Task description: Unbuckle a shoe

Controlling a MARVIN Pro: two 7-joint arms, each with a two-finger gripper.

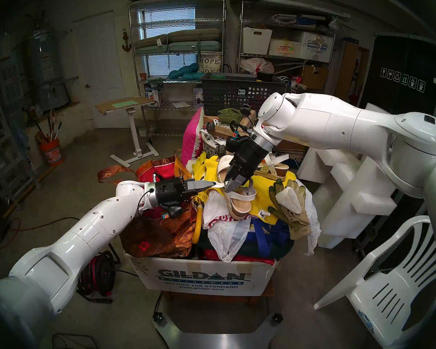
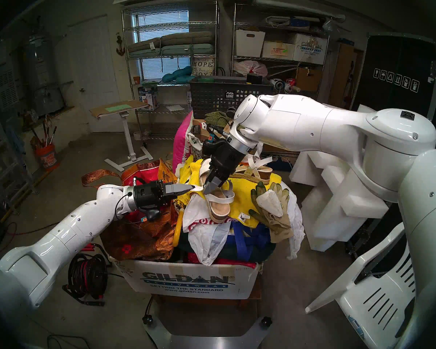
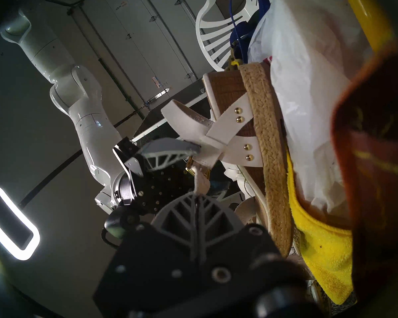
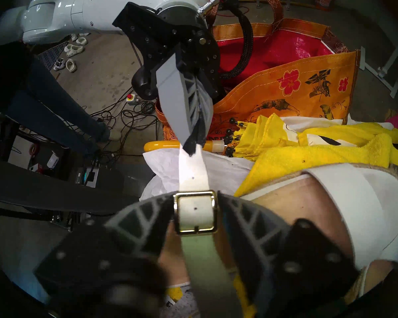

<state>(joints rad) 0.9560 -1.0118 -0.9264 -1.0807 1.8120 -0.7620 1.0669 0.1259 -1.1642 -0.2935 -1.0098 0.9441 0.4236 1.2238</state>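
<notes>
The sandal [image 1: 238, 202] lay on top of the heaped box [image 1: 202, 278], resting on a yellow towel [image 1: 262, 189]. Its thin ankle strap [image 4: 192, 170] ran taut from the gold buckle [image 4: 195, 213] out to the left pincer [image 1: 204, 185], which was clamped shut on the strap's free end. The right pincer [image 4: 194, 215] sat partly open, a finger [image 4: 143, 216] either side of the buckle; whether they touched it I couldn't tell. The strap's long axis ran straight between the two pincers, so I'd judge the end must slide back along that line.
</notes>
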